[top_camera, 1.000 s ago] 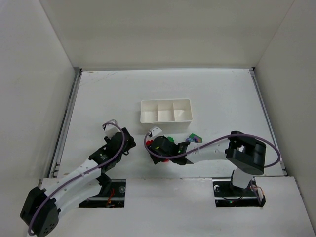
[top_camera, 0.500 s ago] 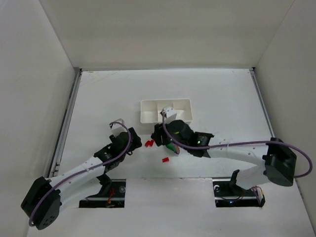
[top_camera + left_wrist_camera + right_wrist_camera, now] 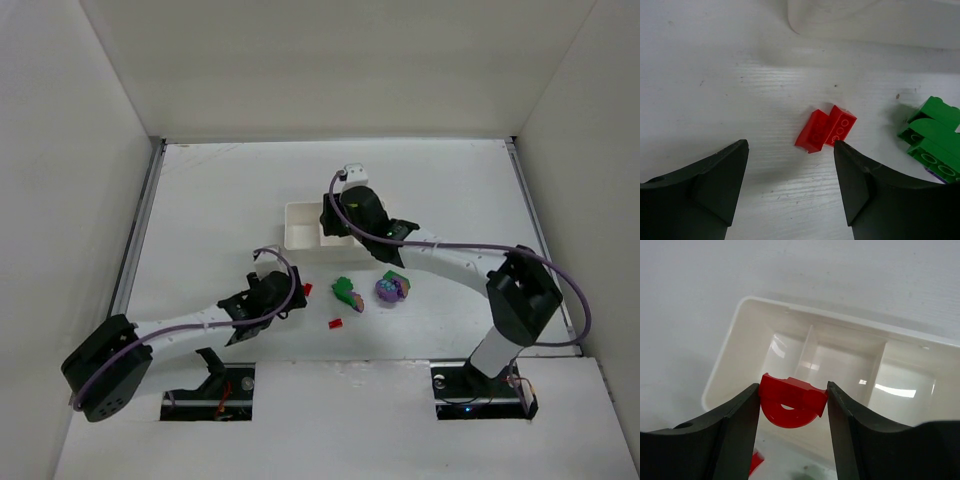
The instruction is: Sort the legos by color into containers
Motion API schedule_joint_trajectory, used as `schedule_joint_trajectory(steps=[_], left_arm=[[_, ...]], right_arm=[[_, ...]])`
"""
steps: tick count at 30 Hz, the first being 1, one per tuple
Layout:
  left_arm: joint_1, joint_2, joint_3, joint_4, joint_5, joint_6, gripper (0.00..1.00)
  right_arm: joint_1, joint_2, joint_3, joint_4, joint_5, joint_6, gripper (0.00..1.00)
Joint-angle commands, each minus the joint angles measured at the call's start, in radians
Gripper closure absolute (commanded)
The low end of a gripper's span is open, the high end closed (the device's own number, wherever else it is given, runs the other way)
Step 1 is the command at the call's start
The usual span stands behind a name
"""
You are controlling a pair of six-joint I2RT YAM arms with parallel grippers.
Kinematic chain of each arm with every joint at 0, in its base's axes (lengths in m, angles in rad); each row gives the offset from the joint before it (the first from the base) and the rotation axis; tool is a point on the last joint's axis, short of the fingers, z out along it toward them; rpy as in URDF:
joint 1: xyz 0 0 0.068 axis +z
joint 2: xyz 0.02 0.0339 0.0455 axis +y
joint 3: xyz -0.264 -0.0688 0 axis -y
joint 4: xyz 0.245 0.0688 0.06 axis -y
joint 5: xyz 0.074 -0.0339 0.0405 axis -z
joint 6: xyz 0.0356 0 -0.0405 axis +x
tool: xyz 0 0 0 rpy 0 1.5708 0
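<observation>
Top external view: the right arm reaches across the counter (image 3: pixel 200 200) and its right claw (image 3: pixel 340 218) hangs over the white tray (image 3: pixel 298 226), covering the tray's middle and right part. In the right wrist view this claw (image 3: pixel 793 390) is clamped on a red arch (image 3: pixel 790 401), one finger pressed on each end. The arch is held above the tray's (image 3: pixel 735 365) near wall, roughly in front of the divider between the left and middle of its three compartments. The left claw (image 3: pixel 292 297) sits low near the counter's centre, just beside a red brick (image 3: pixel 306 289). In the left wrist view its fingers (image 3: pixel 720 175) stand apart on either side of that brick (image 3: pixel 825 131), which lies flat and touches neither finger. Green bricks (image 3: pixel 932 142) lie to the right, apart from it. From above, the green bricks (image 3: pixel 348 292), a purple piece (image 3: pixel 390 289) and a red bit (image 3: pixel 336 323) lie loose on the counter near the tray.
</observation>
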Motion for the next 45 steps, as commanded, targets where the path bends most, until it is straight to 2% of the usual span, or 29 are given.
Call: schedule_joint_trajectory(steps=[1,5,9,11,13,19,24,28,35,37,42,45], left_arm=[[-0.013,0.033,0.051,0.065,-0.012,0.033,0.33],[-0.013,0.079,0.063,0.086,-0.012,0.053,0.33],[-0.007,0.122,0.074,0.101,-0.012,0.068,0.33],[-0.004,0.141,0.079,0.109,-0.012,0.073,0.34],[-0.001,0.162,0.083,0.121,-0.012,0.084,0.34],[-0.016,0.222,0.112,0.137,-0.007,0.113,0.40],[-0.028,0.227,0.108,0.125,-0.012,0.108,0.41],[-0.030,0.190,0.100,0.099,-0.041,0.107,0.41],[-0.039,0.035,0.008,0.074,-0.066,0.064,0.39],[-0.033,0.010,-0.007,0.074,-0.050,0.062,0.42],[-0.027,0.045,0.006,0.072,-0.004,0.074,0.59],[-0.027,0.104,0.034,0.065,-0.001,0.084,0.62]], right_arm=[[-0.012,0.017,0.047,0.019,0.024,-0.024,0.55],[-0.023,0.042,0.032,0.027,0.022,-0.011,0.53],[-0.023,0.047,0.038,0.021,0.021,-0.011,0.32],[-0.022,0.018,0.029,0.028,0.016,-0.011,0.26],[-0.022,-0.022,0.015,0.028,0.016,-0.012,0.24],[-0.022,-0.147,-0.101,0.060,0.026,-0.003,0.25],[-0.019,-0.188,-0.192,0.099,0.021,0.031,0.25],[0.001,-0.205,-0.223,0.111,0.018,0.037,0.26],[0.018,-0.214,-0.243,0.128,0.015,0.031,0.27],[0.021,-0.210,-0.241,0.130,0.013,0.032,0.27],[0.023,-0.205,-0.241,0.131,0.013,0.034,0.28],[0.023,-0.210,-0.244,0.131,0.013,0.035,0.28]])
